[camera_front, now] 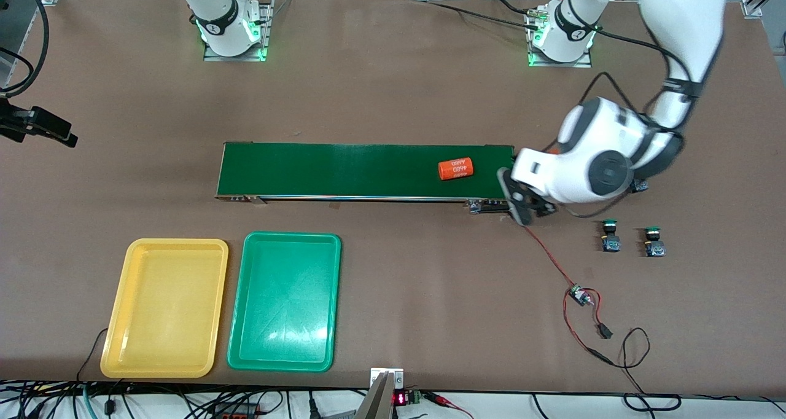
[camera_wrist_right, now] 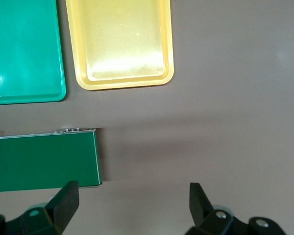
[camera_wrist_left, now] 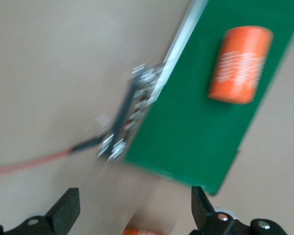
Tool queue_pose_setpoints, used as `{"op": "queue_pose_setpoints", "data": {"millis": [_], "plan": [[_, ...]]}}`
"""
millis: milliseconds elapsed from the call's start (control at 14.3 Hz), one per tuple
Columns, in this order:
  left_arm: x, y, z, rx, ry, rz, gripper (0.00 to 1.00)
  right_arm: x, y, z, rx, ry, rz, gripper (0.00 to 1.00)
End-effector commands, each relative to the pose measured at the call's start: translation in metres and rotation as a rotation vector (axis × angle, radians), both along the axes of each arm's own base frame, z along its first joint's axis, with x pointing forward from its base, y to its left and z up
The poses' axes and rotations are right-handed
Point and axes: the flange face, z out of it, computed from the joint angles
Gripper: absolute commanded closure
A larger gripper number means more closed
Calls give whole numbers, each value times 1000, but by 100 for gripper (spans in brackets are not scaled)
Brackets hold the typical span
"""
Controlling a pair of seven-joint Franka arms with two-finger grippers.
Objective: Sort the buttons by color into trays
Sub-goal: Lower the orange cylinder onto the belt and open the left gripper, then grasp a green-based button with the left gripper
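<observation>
Two green-capped buttons [camera_front: 610, 234] [camera_front: 654, 241] stand on the table near the left arm's end, nearer the front camera than the belt. No yellow-orange-capped button shows clearly. An orange sliver [camera_wrist_left: 142, 230] lies at the edge of the left wrist view between the fingers; I cannot tell what it is. My left gripper [camera_front: 521, 205] [camera_wrist_left: 134, 210] is open and empty, low over the belt's end by its connector. The yellow tray [camera_front: 166, 250] [camera_wrist_right: 120, 83] and the green tray [camera_front: 288, 241] [camera_wrist_right: 29, 95] lie side by side, both empty. My right gripper [camera_wrist_right: 132, 205] is open and empty, high over bare table, at the left edge of the front view.
The dark-green conveyor belt [camera_front: 344, 170] carries an orange "4680" cylinder [camera_front: 455, 168] [camera_wrist_left: 240, 63]. A red wire runs from the belt's end to a small circuit board [camera_front: 577, 295]. The black device [camera_front: 37, 127] at the right arm's end is my right gripper.
</observation>
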Motion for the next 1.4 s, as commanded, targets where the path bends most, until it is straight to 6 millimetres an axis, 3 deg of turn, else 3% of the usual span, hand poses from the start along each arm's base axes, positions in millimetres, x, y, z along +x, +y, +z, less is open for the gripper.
{"op": "queue_pose_setpoints", "data": {"millis": [0, 140, 350, 630, 700, 840, 980, 1189, 1329], "plan": [[26, 79, 18, 72, -23, 245, 0, -4, 0, 3, -8, -10, 11, 0], [36, 115, 11, 207, -36, 442, 0, -4, 0, 3, -8, -10, 11, 0], [55, 134, -7, 338, -57, 746, 0, -4, 0, 3, -8, -10, 11, 0], [108, 175, -29, 340, -133, 832, 0, -4, 0, 3, -8, -10, 11, 0], [110, 181, -45, 340, -115, 837, 0, -4, 0, 3, -8, -10, 11, 0], [110, 205, -66, 288, -128, 889, 0, -4, 0, 3, -8, -10, 11, 0], [91, 206, -97, 265, -106, 883, 0, -4, 0, 3, -8, -10, 11, 0], [73, 205, -115, 280, -61, 866, 1, -4, 1, 3, -8, -10, 12, 0], [65, 203, -125, 289, -33, 857, 9, -4, 0, 3, -8, -10, 11, 0]]}}
